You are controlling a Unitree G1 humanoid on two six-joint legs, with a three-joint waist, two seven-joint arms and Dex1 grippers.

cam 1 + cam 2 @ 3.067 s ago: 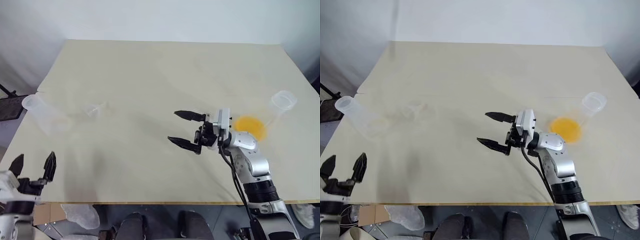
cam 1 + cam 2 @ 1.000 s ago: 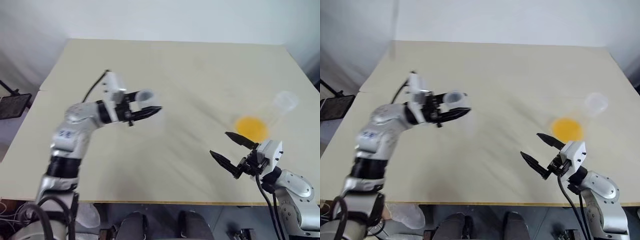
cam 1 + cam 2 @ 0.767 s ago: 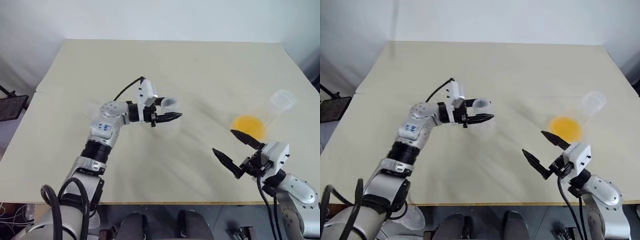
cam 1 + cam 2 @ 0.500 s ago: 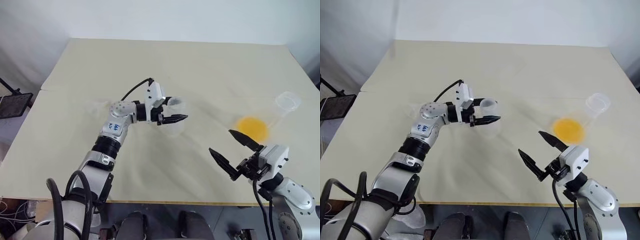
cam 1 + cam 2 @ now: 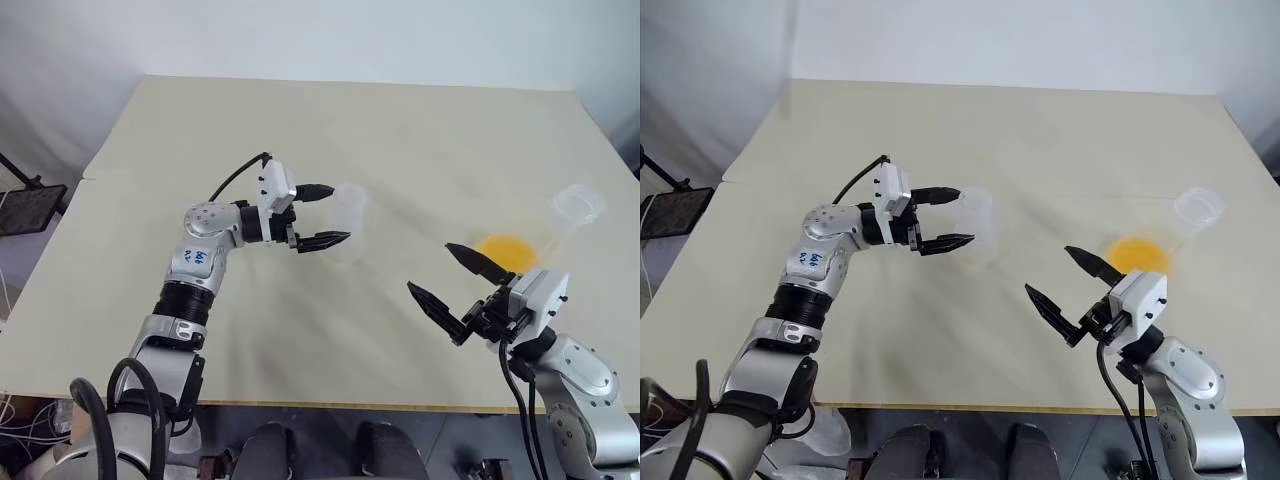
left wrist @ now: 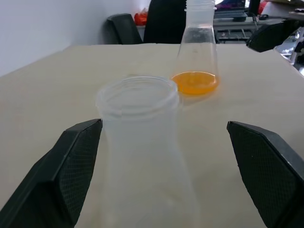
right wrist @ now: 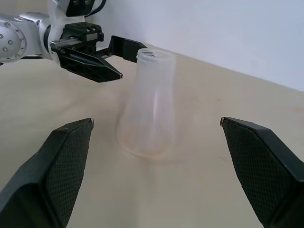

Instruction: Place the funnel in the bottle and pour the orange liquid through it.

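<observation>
Since one second ago, the left arm carried the empty bottle (image 5: 347, 222) from the air to the middle of the counter (image 5: 330, 130) and set it down upright; the jaws then came apart from it.

Nearest to the robot, at the front right of the counter, the right gripper (image 5: 447, 283) hangs above the surface with its two black fingers spread wide and nothing between them. It points toward the middle of the counter.

Further in, the left gripper (image 5: 325, 214) is level and points to the right. Its fingers are spread, their tips just short of the bottle, and in the left wrist view a gap shows between the neck and the right-hand finger (image 6: 57, 175), so it does not pinch the bottle. The bottle is clear and has nothing inside.

At the right side of the counter stands the second flask (image 5: 560, 222), well apart from the bottle. The orange liquid (image 5: 505, 250) covers its base.

I cannot tell where the funnel is.
</observation>
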